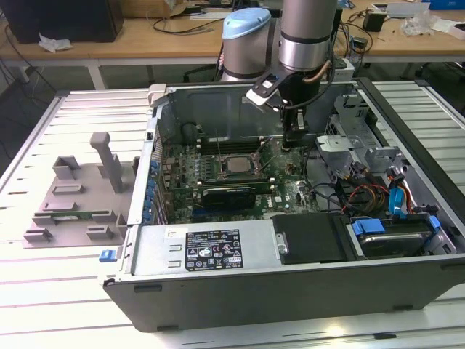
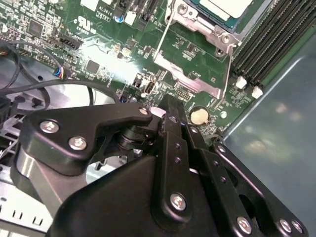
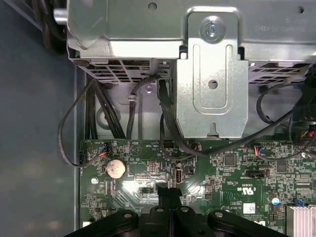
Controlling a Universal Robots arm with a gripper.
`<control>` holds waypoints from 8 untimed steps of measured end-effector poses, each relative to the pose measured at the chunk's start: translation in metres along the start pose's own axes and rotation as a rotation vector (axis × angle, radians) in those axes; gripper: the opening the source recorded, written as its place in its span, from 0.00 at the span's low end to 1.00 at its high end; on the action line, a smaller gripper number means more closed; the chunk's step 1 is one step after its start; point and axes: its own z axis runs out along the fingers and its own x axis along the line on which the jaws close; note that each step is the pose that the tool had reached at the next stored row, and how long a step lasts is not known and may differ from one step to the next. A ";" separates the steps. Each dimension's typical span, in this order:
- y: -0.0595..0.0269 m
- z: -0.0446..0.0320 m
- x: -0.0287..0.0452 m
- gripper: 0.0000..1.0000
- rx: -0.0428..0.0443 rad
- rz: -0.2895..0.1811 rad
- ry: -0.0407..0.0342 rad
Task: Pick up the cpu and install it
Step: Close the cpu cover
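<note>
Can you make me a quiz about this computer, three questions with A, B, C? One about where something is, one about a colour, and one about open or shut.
1. Where is the cpu?
A. In the socket on the board
B. On the table outside the case
C. Held in the gripper

2. What colour is the board?
A. Red
B. Green
C. White

3. How is the case?
A. Shut all round
B. Open, with its side off
C. Wrapped in plastic

Answers:
1 A, the silver chip sits inside the metal frame in the middle of the board.
2 B, the board is green in every view.
3 B, the board, cables and drives inside all show from above.
</note>
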 end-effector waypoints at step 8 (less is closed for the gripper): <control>-0.0083 0.0001 0.0001 0.11 0.0000 0.000 0.0001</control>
